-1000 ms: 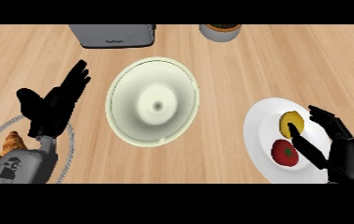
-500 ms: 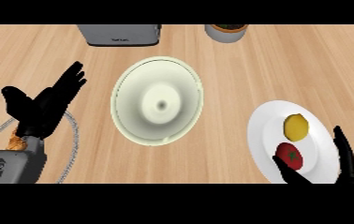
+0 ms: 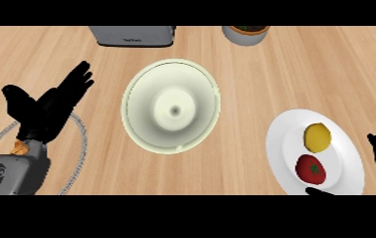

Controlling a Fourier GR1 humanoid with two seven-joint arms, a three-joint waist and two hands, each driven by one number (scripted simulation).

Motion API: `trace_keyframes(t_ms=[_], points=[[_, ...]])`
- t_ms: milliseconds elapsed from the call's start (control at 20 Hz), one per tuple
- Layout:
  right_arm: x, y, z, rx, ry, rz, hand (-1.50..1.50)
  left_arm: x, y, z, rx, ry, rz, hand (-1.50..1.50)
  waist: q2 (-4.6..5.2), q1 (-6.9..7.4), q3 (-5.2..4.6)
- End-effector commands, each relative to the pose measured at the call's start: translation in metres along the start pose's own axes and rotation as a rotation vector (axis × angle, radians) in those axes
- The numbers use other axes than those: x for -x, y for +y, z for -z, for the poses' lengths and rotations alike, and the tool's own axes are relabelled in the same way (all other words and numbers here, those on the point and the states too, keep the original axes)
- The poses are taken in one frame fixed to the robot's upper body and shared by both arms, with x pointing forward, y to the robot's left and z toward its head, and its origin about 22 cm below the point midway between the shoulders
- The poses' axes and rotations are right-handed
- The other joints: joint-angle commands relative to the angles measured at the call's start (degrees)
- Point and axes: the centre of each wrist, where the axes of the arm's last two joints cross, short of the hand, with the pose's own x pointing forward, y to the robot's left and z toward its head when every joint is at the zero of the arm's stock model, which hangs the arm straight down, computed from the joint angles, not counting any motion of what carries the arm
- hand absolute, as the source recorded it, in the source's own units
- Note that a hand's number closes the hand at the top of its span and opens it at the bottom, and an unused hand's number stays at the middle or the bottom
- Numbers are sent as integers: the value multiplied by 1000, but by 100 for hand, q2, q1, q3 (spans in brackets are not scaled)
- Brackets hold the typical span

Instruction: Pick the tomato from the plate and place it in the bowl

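The tomato [image 3: 311, 169] sits on the white plate [image 3: 283, 147], on the part of it nearest the robot, with a yellow fruit, probably a lemon [image 3: 317, 137], just beyond it on the same plate. Taking the plate as the landmark, the pale bowl [image 3: 171, 106] lies to its left and a little farther from the robot, apart from it across bare worktop [image 3: 249, 82].

The coming move turns on this: the tomato lies just beyond and slightly left of the right hand [image 3: 319, 191], which shows only as dark tips at the plate's near rim and at its right edge. That hand is by far the nearer one. So little of it is in view that I cannot tell whether its fingers are apart or together; they are not on the tomato. The tomato is round, so it offers no long axis to line up with.

The left hand [image 3: 46, 110] is far left of the plate, beyond the bowl, its fingers straight and spread, resting and holding nothing.

Against the frame one second ago, the right hand has drawn back toward the robot: then its palm and fingers lay over the plate's right side, beside the tomato, and now only tips remain. The tomato, lemon and bowl keep their places relative to the plate.
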Motion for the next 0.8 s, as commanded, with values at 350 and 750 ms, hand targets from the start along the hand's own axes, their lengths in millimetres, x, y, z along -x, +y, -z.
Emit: trace_keyframes(t_ms=[350,750], points=[[-109,-19,16,-218,187,-263,-150,6,-18,7,15,-1,-16,0,-18,23,30],[-128,-6,27,-293,297,-336,-150,7,2,2,2,3,1,0,-31,-5,34]])
